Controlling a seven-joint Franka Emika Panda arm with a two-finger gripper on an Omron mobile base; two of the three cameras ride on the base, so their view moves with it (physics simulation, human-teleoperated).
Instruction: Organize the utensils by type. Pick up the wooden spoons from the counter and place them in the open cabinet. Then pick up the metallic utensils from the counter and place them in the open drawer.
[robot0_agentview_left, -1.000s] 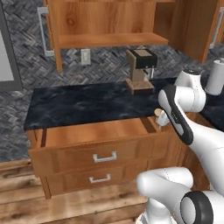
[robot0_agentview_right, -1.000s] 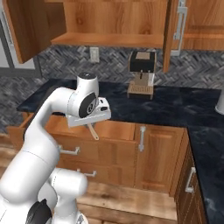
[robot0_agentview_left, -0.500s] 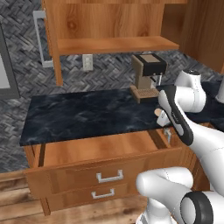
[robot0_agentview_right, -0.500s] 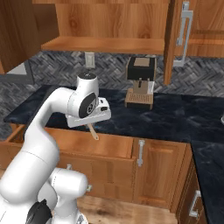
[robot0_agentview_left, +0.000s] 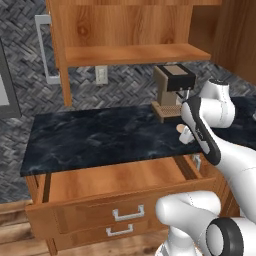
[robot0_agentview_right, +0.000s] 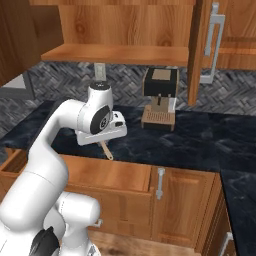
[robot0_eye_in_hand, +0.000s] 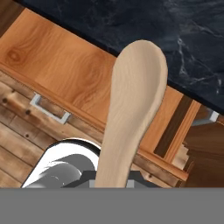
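The jaws are pressed together on the handle of the pale wooden spoon (robot0_eye_in_hand: 133, 109), pinching it so that the bowl points away from the hand. In the hand view the spoon's long axis runs straight out from the gripper (robot0_eye_in_hand: 111, 183), its bowl lying over the edge where the black marble surface (robot0_eye_in_hand: 175, 35) meets the open drawer (robot0_eye_in_hand: 65, 70) below. In the right base view the gripper (robot0_agentview_right: 105, 142) hangs just above that front edge of the surface, with the spoon's tip poking down and outward toward the drawer (robot0_agentview_right: 100, 177). In the left base view the spoon's bowl (robot0_agentview_left: 180, 129) shows as a pale spot just beside the arm's wrist.

The relation that matters is height: the open cabinet (robot0_agentview_left: 135, 52) sits well above and behind the gripper, its plain shelf (robot0_agentview_right: 115, 52) over the back of the surface, above the coffee machine and to the left of it. The spoon now points downward, so my judgement is that the hand must rise and turn until the spoon's long axis heads toward the shelf opening. The drawer below is the wrong place for it.
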